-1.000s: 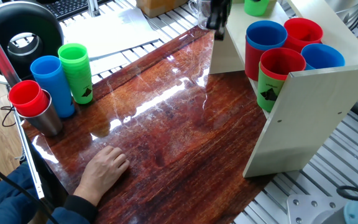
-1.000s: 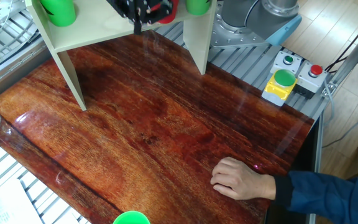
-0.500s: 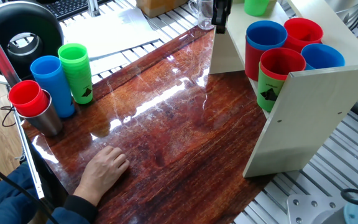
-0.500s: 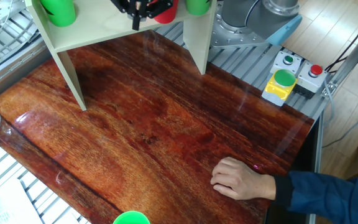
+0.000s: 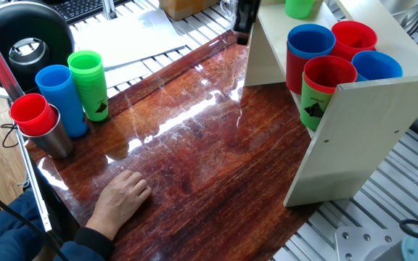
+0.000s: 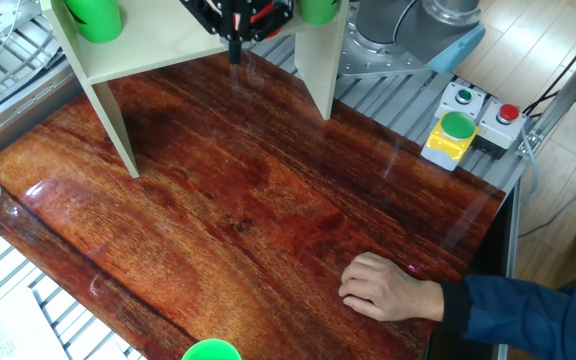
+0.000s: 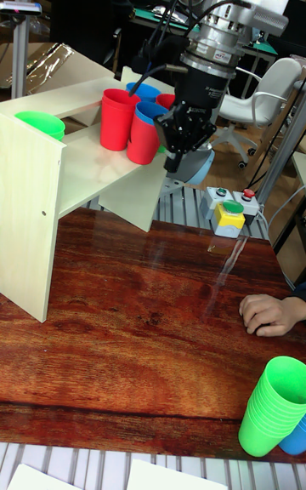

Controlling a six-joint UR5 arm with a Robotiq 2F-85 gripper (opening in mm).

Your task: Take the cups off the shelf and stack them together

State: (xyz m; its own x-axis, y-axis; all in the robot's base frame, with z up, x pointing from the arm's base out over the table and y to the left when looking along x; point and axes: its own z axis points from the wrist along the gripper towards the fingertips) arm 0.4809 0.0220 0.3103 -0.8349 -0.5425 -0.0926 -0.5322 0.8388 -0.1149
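Note:
The cream shelf [image 5: 361,138] stands at the table's right end. On its board sit two blue cups [image 5: 310,42] [image 5: 377,65], a red cup [image 5: 354,35], and another red cup [image 5: 329,74] nested in a green cup [image 5: 312,109] with a black logo. A further green cup [image 5: 300,7] stands at the far end. My gripper [image 5: 242,32] hangs just off the shelf's open side, above the table. In the tall fixed view my gripper [image 7: 176,165] is right beside the red cups [image 7: 115,120]. Its fingers meet in a point with nothing between them.
At the table's left corner stand a tall blue cup column [image 5: 60,98], a tall green one [image 5: 89,83], and a red cup in a steel tumbler [image 5: 38,123]. A person's hand [image 5: 122,197] rests on the near table edge. A button box [image 6: 458,125] sits beside the robot base.

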